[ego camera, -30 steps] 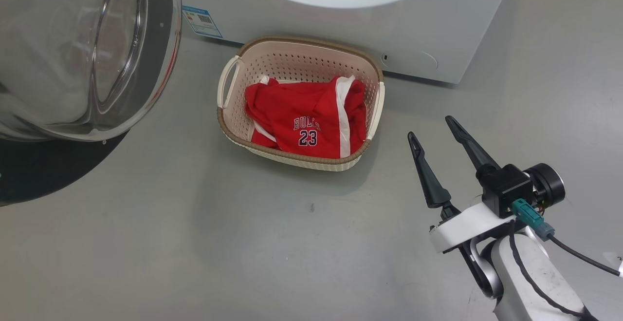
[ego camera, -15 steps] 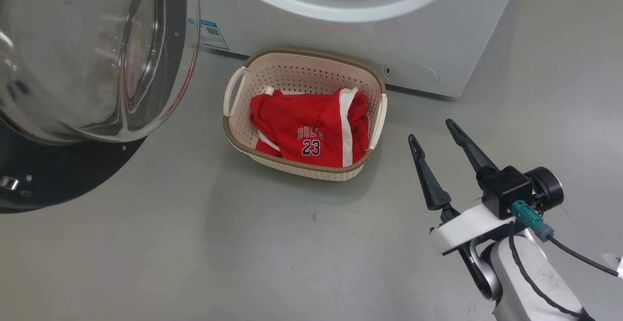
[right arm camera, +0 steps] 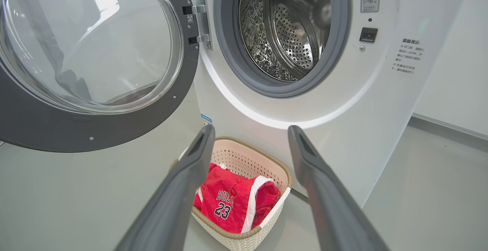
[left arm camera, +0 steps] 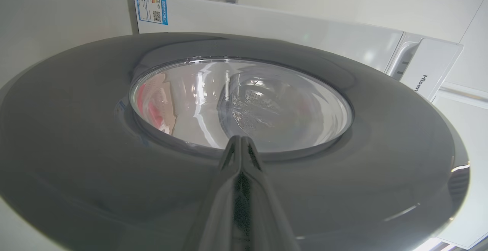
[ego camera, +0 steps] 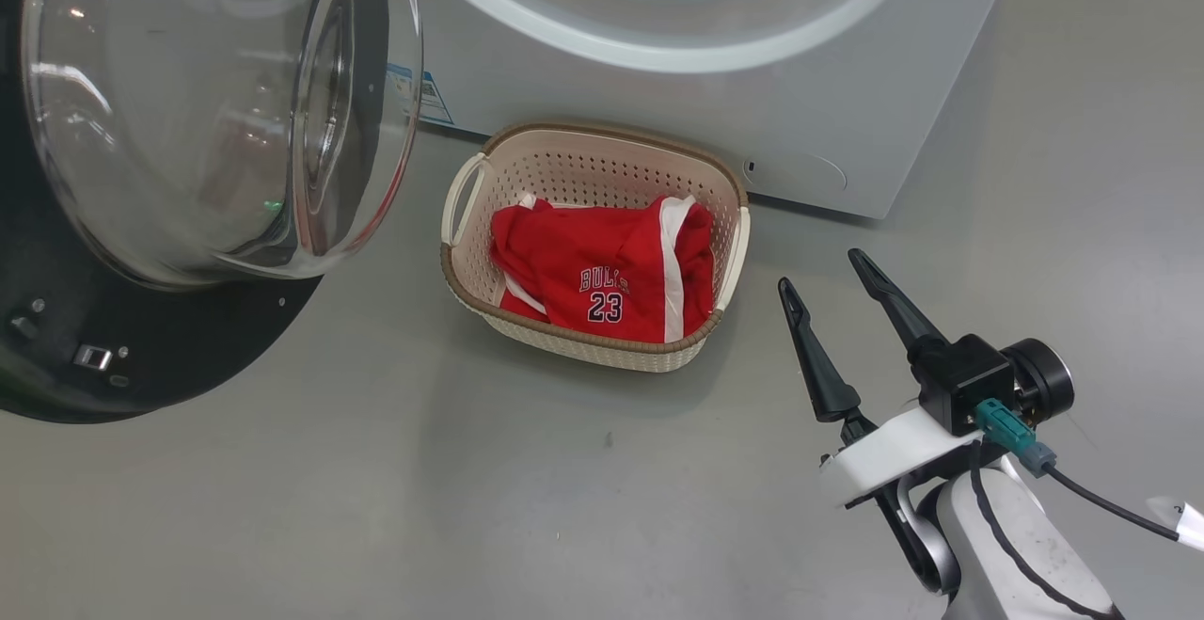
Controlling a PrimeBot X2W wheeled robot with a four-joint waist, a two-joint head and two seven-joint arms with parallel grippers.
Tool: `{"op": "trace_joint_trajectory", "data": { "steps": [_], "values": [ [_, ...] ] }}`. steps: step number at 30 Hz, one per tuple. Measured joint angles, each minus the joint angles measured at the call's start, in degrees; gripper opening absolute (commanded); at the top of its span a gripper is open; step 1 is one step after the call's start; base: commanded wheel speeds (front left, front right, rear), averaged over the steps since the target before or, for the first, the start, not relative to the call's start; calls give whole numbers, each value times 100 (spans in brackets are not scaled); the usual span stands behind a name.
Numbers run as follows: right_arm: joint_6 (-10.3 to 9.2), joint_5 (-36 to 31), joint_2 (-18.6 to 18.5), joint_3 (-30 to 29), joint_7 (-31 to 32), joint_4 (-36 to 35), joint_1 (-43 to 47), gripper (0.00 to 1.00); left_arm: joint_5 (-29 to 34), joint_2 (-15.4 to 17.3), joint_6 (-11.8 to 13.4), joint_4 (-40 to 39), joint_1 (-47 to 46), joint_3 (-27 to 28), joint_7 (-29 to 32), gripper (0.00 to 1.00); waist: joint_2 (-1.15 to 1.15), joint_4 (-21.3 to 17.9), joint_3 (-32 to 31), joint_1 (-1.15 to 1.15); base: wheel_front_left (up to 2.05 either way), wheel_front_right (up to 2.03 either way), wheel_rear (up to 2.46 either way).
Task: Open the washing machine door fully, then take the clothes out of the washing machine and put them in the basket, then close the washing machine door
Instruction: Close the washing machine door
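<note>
Washing machine door (ego camera: pixel 207 112) stands swung wide on its hinge (right arm camera: pixel 200 20), to the left of the washing machine (ego camera: pixel 828 84). Its inner face and glass bowl are turned toward the head camera. Drum (right arm camera: pixel 282 26) looks bare of cloth as far as the right wrist view reaches. Clothes (ego camera: pixel 602 272), the red jersey, lie heaped in the basket (ego camera: pixel 583 168). The basket sits on the floor (ego camera: pixel 376 507) just in front of the washer, below the opening.

Judgement: unloading done; closing the door remains.

Key relation: left tool (left arm camera: pixel 241 138) is clenched, fingers pressed together on nothing. Its tips are aimed at the door's glossy outer face, just below the glass centre. Touching or a slight gap: cannot tell. The door thus lies straight ahead of the left tool, between it and the drum mouth. A push along the fingers' own line should swing it about the hinge toward the opening. Left arm is clearly the nearer.

Right tool (ego camera: pixel 818 269) is released, fingers spread, empty. It is held well above the floor to the right of the basket, well apart from the door.

Risk: basket lies near the door's swing path; clearance uncertain.
</note>
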Motion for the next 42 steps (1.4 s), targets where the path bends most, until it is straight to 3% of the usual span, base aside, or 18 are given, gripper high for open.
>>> {"op": "trace_joint_trajectory", "data": {
  "steps": [20, 42],
  "values": [
    [-2, 9, 25, 4, -41, 38, 93, 100, -258, -487, -199, -416, 302, 32, 720, 0, 0, 6, -156, 0, 0, 0, 0],
    [-45, 69, 79, -7, -54, 77, 98, 100, -682, -1447, -202, -1232, 666, -4, 1446, 0, 0, -19, -248, 0, 0, 0, 0]
  ]
}}
